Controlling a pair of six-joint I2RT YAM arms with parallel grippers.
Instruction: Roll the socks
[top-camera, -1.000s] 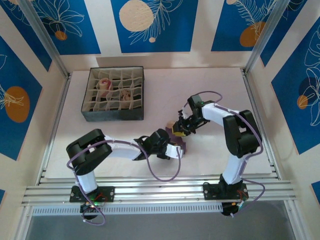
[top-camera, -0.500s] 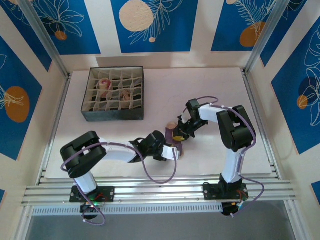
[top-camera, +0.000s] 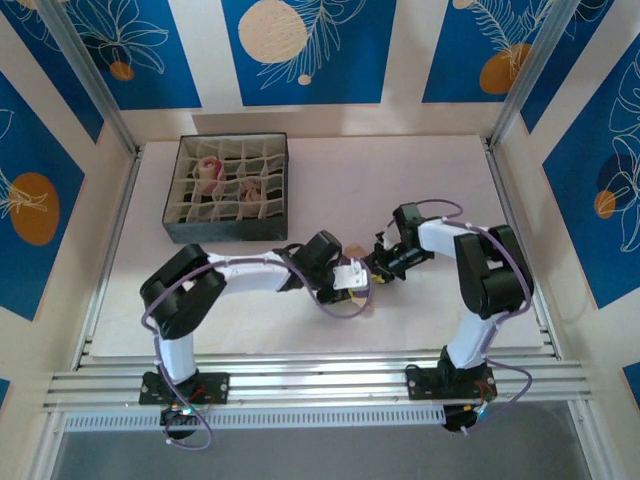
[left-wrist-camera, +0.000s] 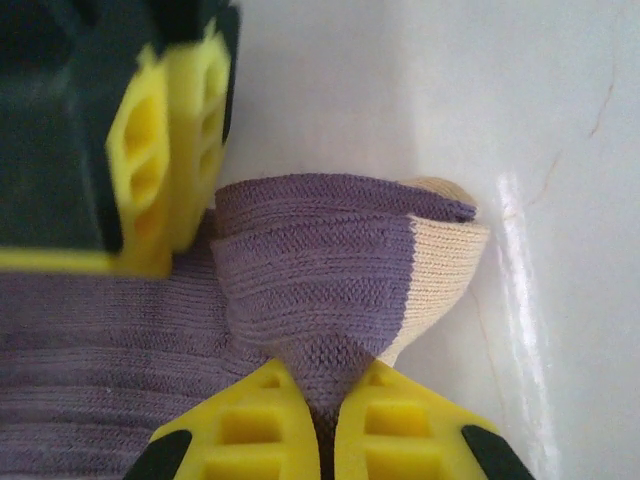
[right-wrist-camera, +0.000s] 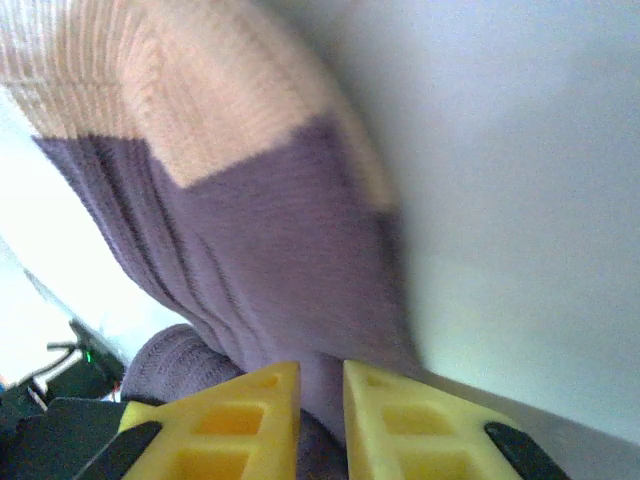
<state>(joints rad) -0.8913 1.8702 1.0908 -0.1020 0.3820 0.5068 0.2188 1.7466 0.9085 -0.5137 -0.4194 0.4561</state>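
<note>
A purple ribbed sock (left-wrist-camera: 320, 260) with a tan toe lies bunched on the white table, between my two grippers. In the left wrist view my left gripper (left-wrist-camera: 322, 385) is shut, pinching a peak of purple fabric. A yellow finger (left-wrist-camera: 165, 150) of the right gripper presses at the sock's far left side. In the right wrist view my right gripper (right-wrist-camera: 320, 385) is slightly open over the same sock (right-wrist-camera: 270, 230). From above, left gripper (top-camera: 352, 278) and right gripper (top-camera: 382, 266) meet at mid-table, and only a tan bit of sock (top-camera: 357, 251) peeks out.
A dark grid-divided box (top-camera: 225, 232) stands at the back left. Two rolled socks sit in its compartments, a pinkish one (top-camera: 208, 168) and another (top-camera: 250, 188). Metal rails run along the near edge, and patterned walls close in the table's other sides.
The left arm has turned its gripper almost in place. The right gripper has shifted slightly right. The sock is more hidden beneath them.
</note>
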